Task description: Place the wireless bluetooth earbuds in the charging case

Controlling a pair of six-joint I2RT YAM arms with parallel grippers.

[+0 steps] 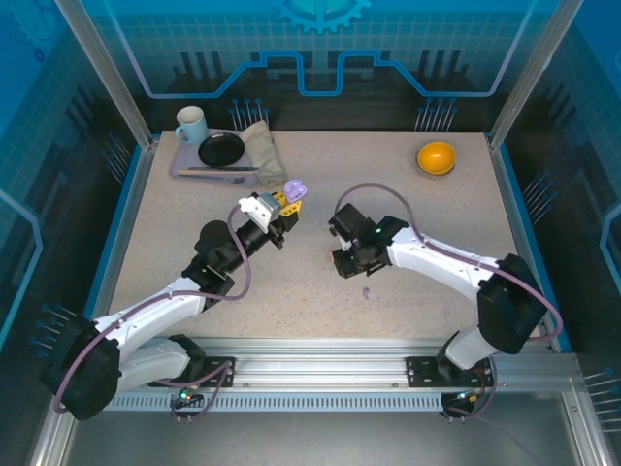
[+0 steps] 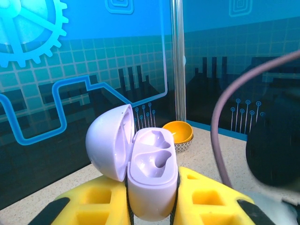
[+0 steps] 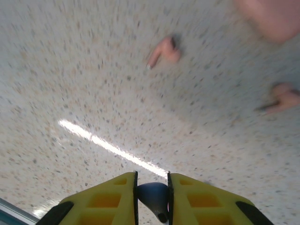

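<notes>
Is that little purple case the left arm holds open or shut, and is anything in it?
Open and empty: the purple case has its lid swung back, and both sockets are bare.

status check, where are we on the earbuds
Left gripper shut on open purple case, both sockets empty. Right gripper shut on one earbud, over table. Two pink earbuds loose; nothing between grippers.
</notes>
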